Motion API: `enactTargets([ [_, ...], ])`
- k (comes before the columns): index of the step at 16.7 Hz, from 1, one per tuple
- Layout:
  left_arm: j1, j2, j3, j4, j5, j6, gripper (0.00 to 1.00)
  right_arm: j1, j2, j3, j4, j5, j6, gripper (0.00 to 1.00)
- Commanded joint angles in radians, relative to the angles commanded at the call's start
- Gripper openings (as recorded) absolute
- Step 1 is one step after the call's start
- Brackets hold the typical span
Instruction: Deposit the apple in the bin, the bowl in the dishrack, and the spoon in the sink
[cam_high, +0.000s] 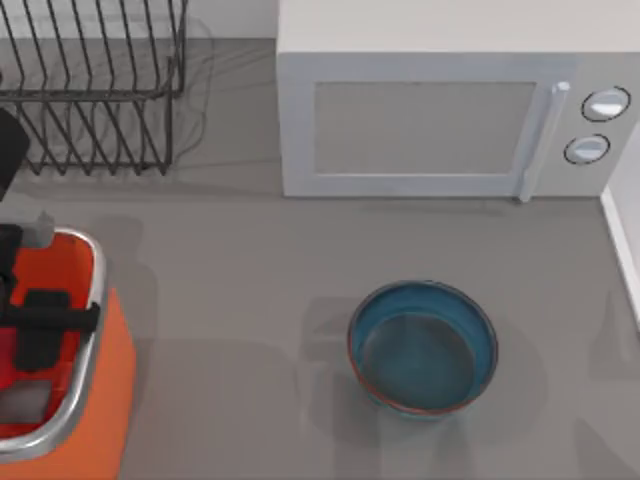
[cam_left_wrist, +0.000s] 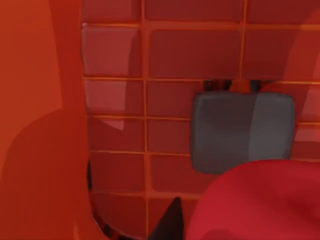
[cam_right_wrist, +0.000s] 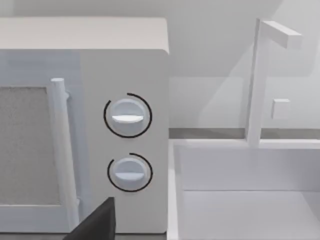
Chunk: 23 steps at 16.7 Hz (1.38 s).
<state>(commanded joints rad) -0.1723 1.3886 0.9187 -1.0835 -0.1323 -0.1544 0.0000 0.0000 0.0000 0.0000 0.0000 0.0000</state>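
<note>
Apple (cam_left_wrist: 260, 200), nearest my left wrist camera, clenched in my left gripper (cam_high: 40, 320) over the bin (cam_high: 85, 330) at lower left: I judge depositing underway, release next; bowl (cam_high: 423, 346) waits lower centre.

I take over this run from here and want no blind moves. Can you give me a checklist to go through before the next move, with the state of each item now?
1. Left gripper over the bin: ok, it hangs inside the rim.
2. Apple above the bin floor: ok, in the left wrist view it sits over the orange-red inside.
3. Apple let go: not yet, still in the left gripper.
4. Bowl free to pick: ok, upright on the table, nothing touching it.
5. Dishrack free: ok, nothing on its prongs.
6. Spoon located: cannot tell.
</note>
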Motion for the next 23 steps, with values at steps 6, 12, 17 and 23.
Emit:
enactTargets([
  [6, 0.0, 0.0, 0.0, 0.0, 0.0, 0.0, 0.9, 0.0, 0.0, 0.0, 0.0, 0.0, 0.0, 1.0],
  [12, 0.0, 0.0, 0.0, 0.0, 0.0, 0.0, 1.0, 0.0, 0.0, 0.0, 0.0, 0.0, 0.0, 1.0],
  [17, -0.001, -0.011, 0.005, -0.004, 0.016, -0.001, 1.0, 0.0, 0.0, 0.0, 0.0, 0.0, 0.0, 1.0],
  [23, 0.025, -0.222, -0.129, 0.155, 0.033, 0.02, 1.0, 0.0, 0.0, 0.0, 0.0, 0.0, 0.0, 1.0],
])
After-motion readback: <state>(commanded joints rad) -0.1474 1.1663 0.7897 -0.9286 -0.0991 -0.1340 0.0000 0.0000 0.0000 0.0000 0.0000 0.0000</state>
